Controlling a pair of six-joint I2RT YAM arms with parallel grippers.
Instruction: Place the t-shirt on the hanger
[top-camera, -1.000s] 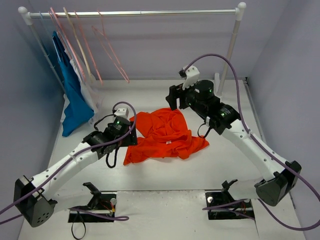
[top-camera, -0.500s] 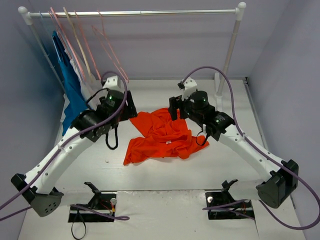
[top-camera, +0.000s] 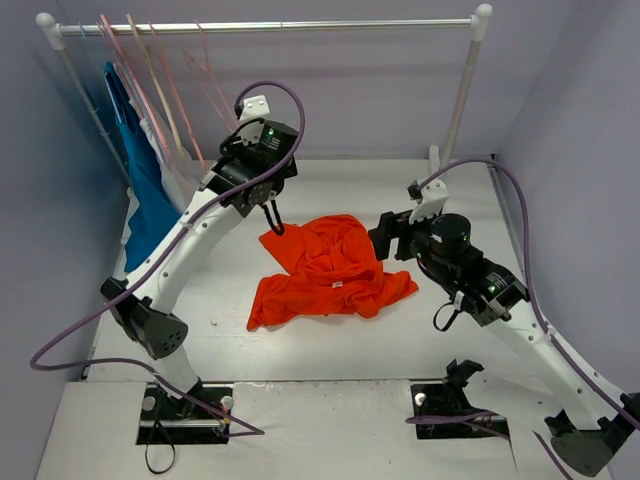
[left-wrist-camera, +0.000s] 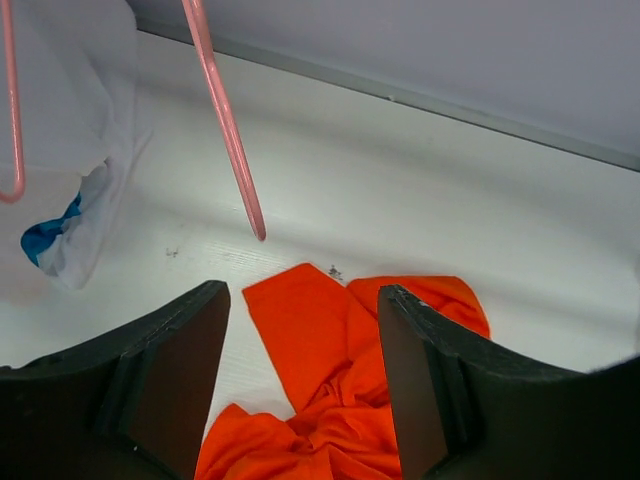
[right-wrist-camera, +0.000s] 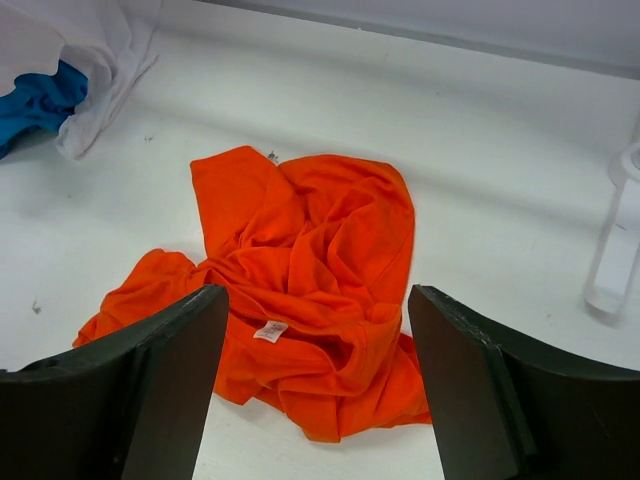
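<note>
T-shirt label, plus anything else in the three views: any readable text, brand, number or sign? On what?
No readable text in any view.
White label on the orange t-shirt: too small and blurred to read, in both the right wrist and top views.
No other words, numbers or signs can be made out.

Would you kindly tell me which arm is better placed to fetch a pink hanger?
Left, probably: the left pincer, open, is raised by the rack, with a pink hanger hanging just ahead. The right pincer, also open, sits low beside the t-shirt.
</note>
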